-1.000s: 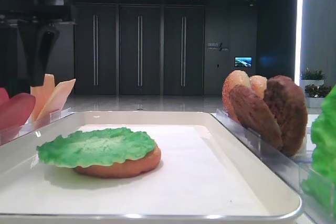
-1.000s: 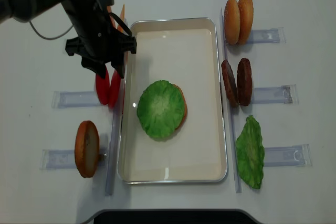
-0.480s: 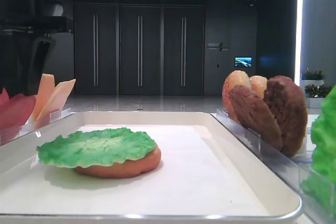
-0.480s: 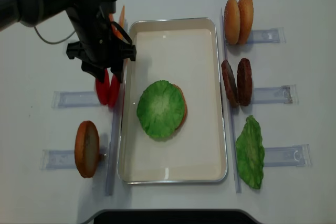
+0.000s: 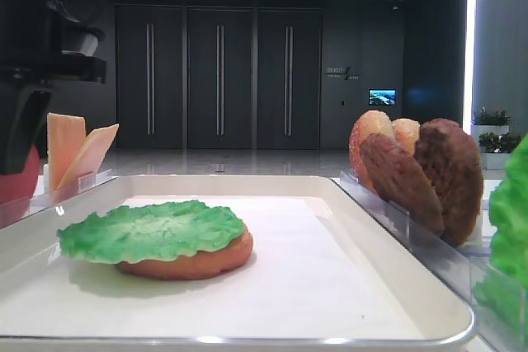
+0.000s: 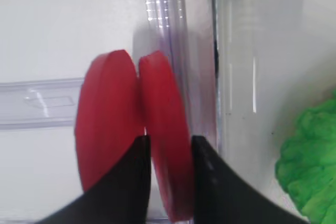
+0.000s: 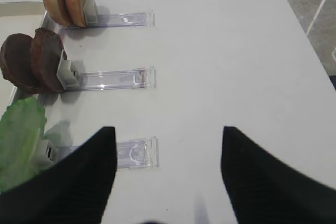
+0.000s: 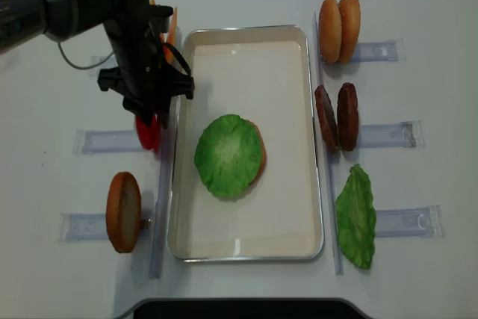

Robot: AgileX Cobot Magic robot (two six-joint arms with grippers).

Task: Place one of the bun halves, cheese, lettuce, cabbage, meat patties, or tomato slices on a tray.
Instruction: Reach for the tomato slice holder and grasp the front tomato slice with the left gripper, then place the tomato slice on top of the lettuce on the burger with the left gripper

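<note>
Two red tomato slices stand on edge in a clear holder left of the white tray. In the left wrist view my left gripper is shut on the right slice, one finger on each face; the other slice leans against the left finger. From above, the left gripper covers most of the tomato slices. In the tray lies a bun half topped with lettuce. My right gripper hangs open over bare table, holding nothing.
Cheese slices stand behind the tomatoes. A bun half stands at the front left. Right of the tray stand two bun halves, two meat patties and a lettuce leaf, each in a clear holder.
My left gripper came down over the tomato slices and its jaws closed around the right slice. The right gripper and the tray's contents have not moved.
</note>
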